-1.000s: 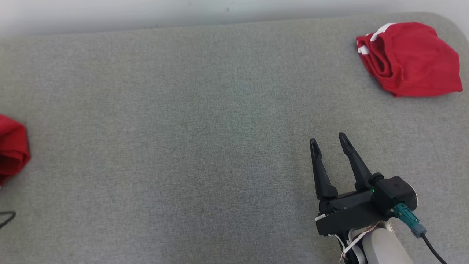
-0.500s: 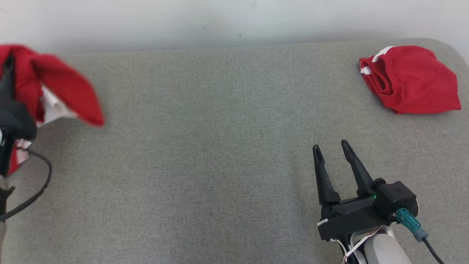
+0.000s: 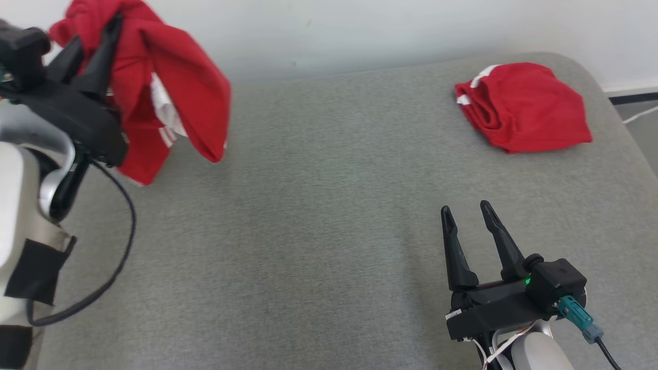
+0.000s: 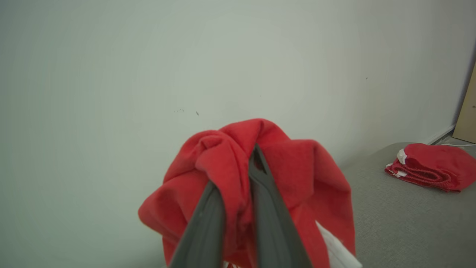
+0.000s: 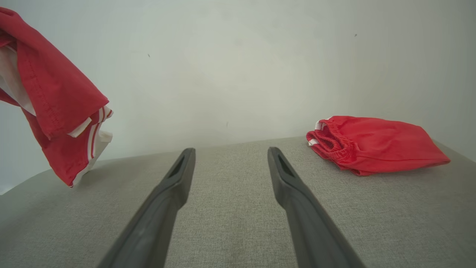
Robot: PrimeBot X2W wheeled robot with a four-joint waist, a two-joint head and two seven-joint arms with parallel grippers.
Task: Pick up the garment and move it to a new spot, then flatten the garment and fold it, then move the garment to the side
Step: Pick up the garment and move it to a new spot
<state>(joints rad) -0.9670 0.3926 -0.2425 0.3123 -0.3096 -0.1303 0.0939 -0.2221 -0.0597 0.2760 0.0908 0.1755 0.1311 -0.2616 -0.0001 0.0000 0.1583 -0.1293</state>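
A red garment [image 3: 169, 97] with white stripes hangs in the air at the upper left of the head view, bunched around my left gripper [image 3: 95, 38], which is shut on it. In the left wrist view the red garment [image 4: 297, 171] drapes over both dark fingers. In the right wrist view the garment [image 5: 55, 100] dangles at the far left, its lowest corner just above the grey surface. My right gripper [image 3: 467, 209] stands open low at the front right, nothing between its fingers [image 5: 174, 186].
The grey padded surface [image 3: 318, 195] spreads across the view, with a pale wall behind it. A second red garment [image 3: 524, 105] lies folded at the back right corner. A black cable [image 3: 121, 241] loops from my left arm. The surface's rounded right edge [image 3: 624, 139] drops to the floor.
My left gripper has lifted the red garment from the far left up and rightward into the air. The head camera has shifted. The right gripper has kept its place, open.
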